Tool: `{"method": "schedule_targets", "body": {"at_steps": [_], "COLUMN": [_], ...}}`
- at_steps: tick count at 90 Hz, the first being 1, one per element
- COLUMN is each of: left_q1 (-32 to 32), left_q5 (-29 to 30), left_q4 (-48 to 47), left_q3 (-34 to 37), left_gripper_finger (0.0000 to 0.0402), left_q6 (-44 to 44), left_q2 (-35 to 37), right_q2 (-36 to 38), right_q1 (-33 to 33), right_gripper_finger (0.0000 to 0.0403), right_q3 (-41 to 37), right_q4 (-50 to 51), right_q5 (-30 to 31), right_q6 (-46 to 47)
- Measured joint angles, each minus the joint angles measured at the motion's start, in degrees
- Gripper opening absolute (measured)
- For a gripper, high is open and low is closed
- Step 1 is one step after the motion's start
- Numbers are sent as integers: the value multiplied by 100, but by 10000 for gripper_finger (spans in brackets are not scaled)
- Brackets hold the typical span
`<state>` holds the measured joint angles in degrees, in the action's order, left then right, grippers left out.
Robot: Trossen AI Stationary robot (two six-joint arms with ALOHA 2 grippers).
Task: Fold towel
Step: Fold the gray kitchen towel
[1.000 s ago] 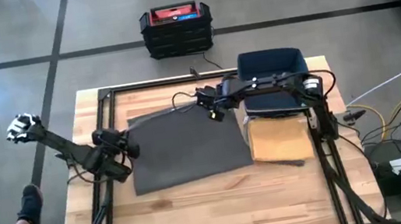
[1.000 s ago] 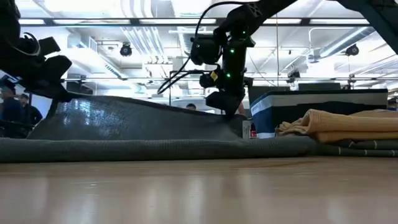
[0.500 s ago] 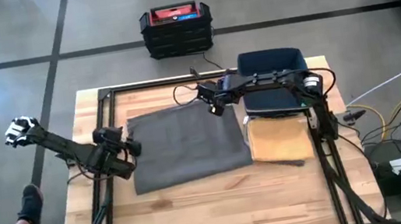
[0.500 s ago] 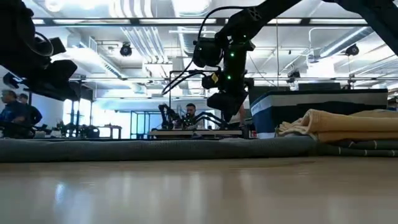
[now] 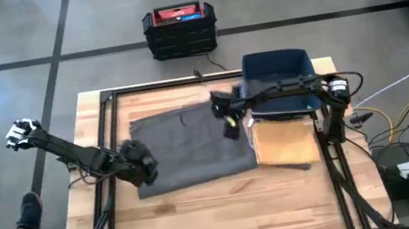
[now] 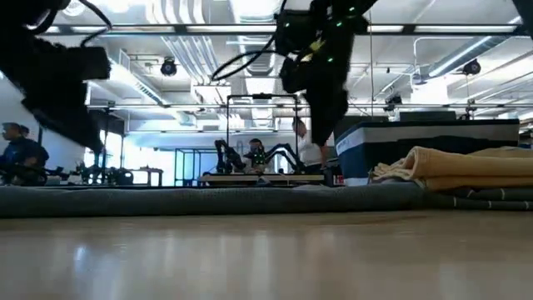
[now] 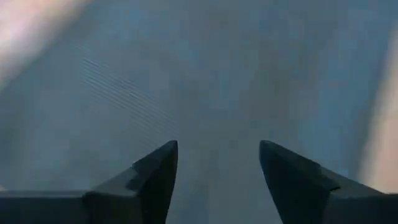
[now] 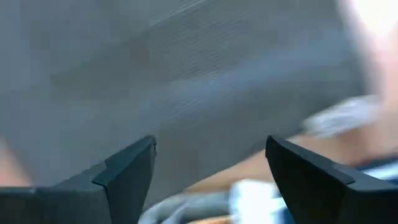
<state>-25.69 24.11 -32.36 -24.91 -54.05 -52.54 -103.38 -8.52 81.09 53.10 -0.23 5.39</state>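
The grey towel [image 5: 191, 146] now lies flat on the wooden table [image 5: 226, 208], spread from about 9 o'clock to the centre in the high view. A second ago its far edge was lifted in a sloping sheet between the two arms; half a second ago it had already dropped. So the spreading step looks finished, and the cloth is ready for its first fold.

Both arms have shifted since then. The left gripper [image 5: 141, 160] has moved in from the table's 9 o'clock edge onto the towel's left edge, at roughly 9 o'clock of the cloth. Its wrist view shows the fingers [image 7: 152, 180] parted with only grey weave between them, holding nothing. The right gripper [image 5: 230, 124] has come away from the far edge, at 12 o'clock of the cloth, to its 3 o'clock side. It hangs just beside the folded tan towel [image 5: 285, 144] and the dark blue bin [image 5: 276, 68]. Its fingers [image 8: 127, 171] are likewise spread and empty (cloth edge and a strip of table show beyond them).

My judgement: each arm is lining up for a fresh grasp on an edge, and neither has closed yet
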Motion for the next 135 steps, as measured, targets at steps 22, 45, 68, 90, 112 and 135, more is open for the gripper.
{"method": "schedule_targets", "body": {"at_steps": [22,45,68,90,112,135], "left_q1": [-490,-1339,-2559,-3141,-3046,-2616], "left_q5": [-731,-1150,-961,-800,749,-356], "left_q4": [581,807,1136,1373,1168,-342], "left_q3": [276,188,-313,-1109,-2077,-3273], "left_gripper_finger": [176,153,131,114,128,230], "left_q6": [-95,-949,-1952,-1927,-638,-51], "left_q2": [-869,-1630,-2142,-2863,-3275,-3515], "right_q2": [195,138,147,148,167,167], "right_q1": [1283,1787,2746,3706,3852,3817], "right_gripper_finger": [258,226,201,206,215,223], "right_q3": [-1406,-2159,-2244,-2019,-1054,-660], "right_q4": [-1730,-2270,-2401,-2314,-2008,-1945], "right_q5": [33,151,161,103,180,196], "right_q6": [249,1137,1976,2601,1973,1508]}}
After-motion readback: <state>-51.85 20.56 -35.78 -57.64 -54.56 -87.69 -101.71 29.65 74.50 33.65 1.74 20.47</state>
